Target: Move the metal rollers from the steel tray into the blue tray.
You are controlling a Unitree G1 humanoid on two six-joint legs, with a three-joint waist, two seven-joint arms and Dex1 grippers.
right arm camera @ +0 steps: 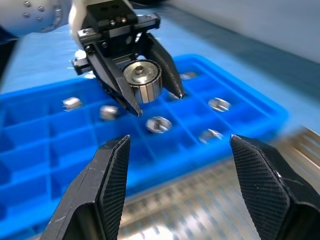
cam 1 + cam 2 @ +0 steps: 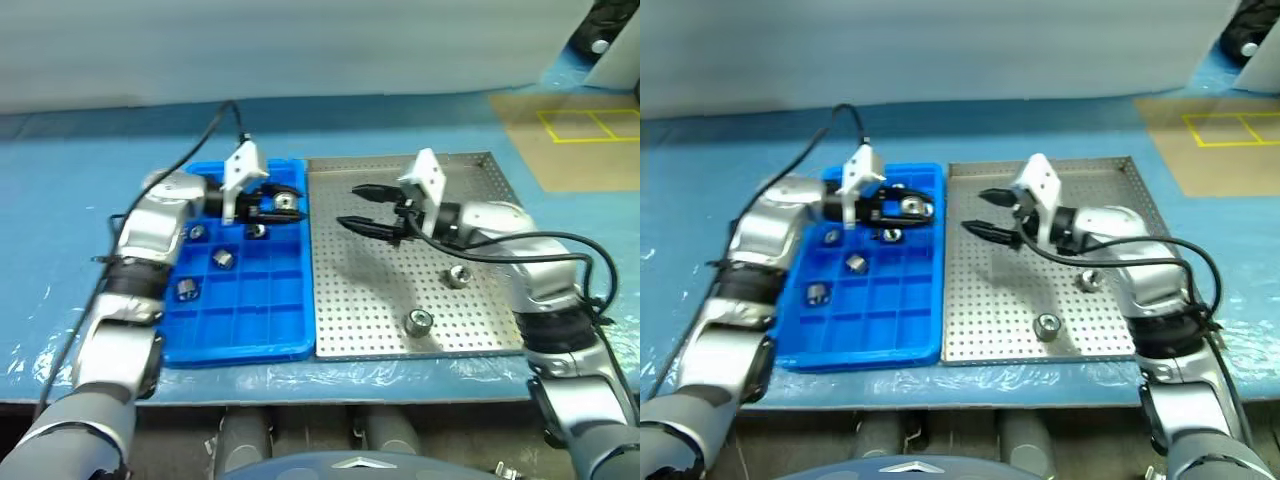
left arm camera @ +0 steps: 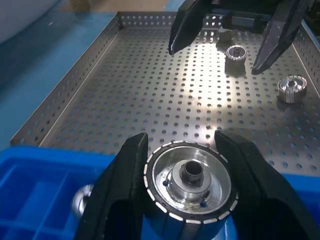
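The left gripper [image 2: 283, 204] is clenched on one metal roller [image 3: 190, 182], held above the far right part of the blue tray [image 2: 250, 345]. The roller's axis stands about upright, its bored end face up. The right gripper's jaws stand apart with nothing between them, hovering over the far left part of the steel tray [image 2: 500, 345] with its fingers aimed left. Several rollers [image 2: 222, 259] sit in separate blue-tray compartments. Three rollers [image 2: 418, 321] lie on the steel tray's right area; its left half is open floor.
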